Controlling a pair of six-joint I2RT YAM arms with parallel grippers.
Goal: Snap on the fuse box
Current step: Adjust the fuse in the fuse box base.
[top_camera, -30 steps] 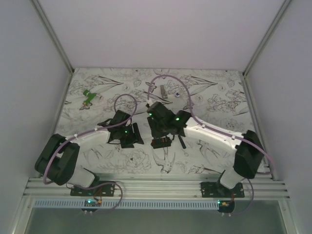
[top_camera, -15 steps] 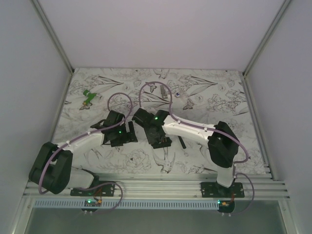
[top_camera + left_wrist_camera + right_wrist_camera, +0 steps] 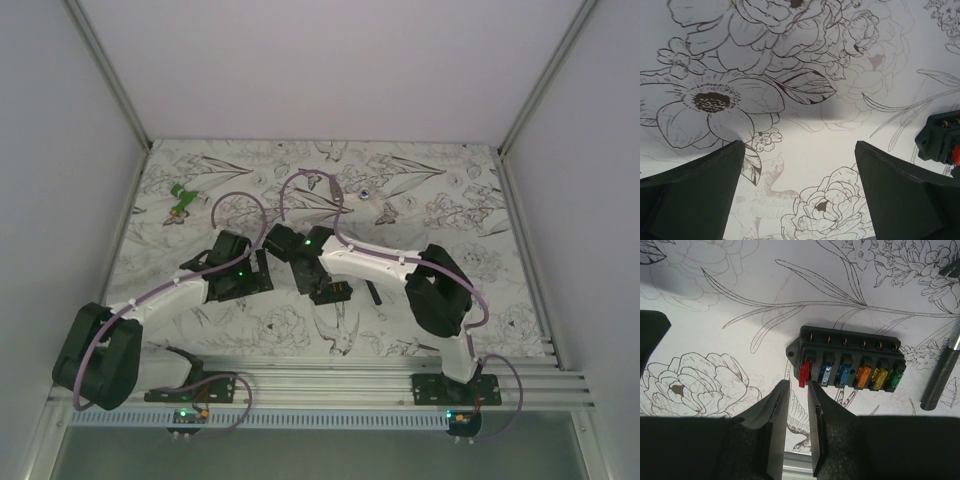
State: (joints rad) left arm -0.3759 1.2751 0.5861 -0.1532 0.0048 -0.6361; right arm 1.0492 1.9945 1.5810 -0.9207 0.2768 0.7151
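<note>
The fuse box [image 3: 847, 362] is a black box lying on the flowered table cover, with a row of several coloured fuses. The red fuse [image 3: 804, 375] at its left end sticks out of its slot, tilted. My right gripper [image 3: 798, 385] hangs just short of that red fuse. Its jaws stand a narrow gap apart with nothing between them. In the top view the fuse box [image 3: 333, 293] lies under the right gripper [image 3: 318, 286]. My left gripper [image 3: 798, 145] is wide open and empty over bare cover. A corner of the fuse box [image 3: 942, 137] shows at its right.
A hammer handle [image 3: 940, 375] lies just right of the fuse box, seen from above as the hammer [image 3: 374, 293]. A green part [image 3: 181, 200] sits far left and a small blue-grey piece [image 3: 366, 193] at the back. Both arms crowd the table's middle.
The left gripper has opened wide and moved left. The right arm has lowered its gripper to the fuse box's left end with the jaws slightly narrower.
</note>
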